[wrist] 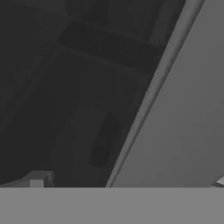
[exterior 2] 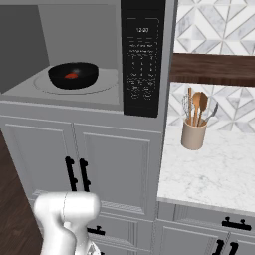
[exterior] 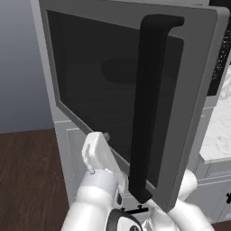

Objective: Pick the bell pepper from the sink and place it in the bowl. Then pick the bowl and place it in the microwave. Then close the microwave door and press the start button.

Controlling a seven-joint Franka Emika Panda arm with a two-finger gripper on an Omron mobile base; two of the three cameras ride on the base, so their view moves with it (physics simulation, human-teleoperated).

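Grey paneled cabinets [exterior 2: 107,164] and a marble countertop [exterior 2: 209,164] frame our kitchen, with a patterned tile wall above. We see one microwave [exterior 2: 74,55], its cavity open, and on its turntable one black bowl [exterior 2: 73,74] holding one red bell pepper [exterior 2: 71,75]. So the first two steps look done to us, and closing is the step in hand.

From the left base camera, one microwave door [exterior: 103,85] stands swung out toward us, its single black bar handle [exterior: 146,108] running down the front. Our arm [exterior: 97,155] reaches up from below, its hand in front of the door's lower edge. The hand camera looks closely across the door's tinted window and grey frame.

The fingers are spread to their widest and hold nothing.

Next, we judge, the hand must push the door round until it shuts, then reach the black control panel [exterior 2: 143,55] for the start button.

Beside the microwave we count one utensil crock [exterior 2: 194,133] with several utensils.
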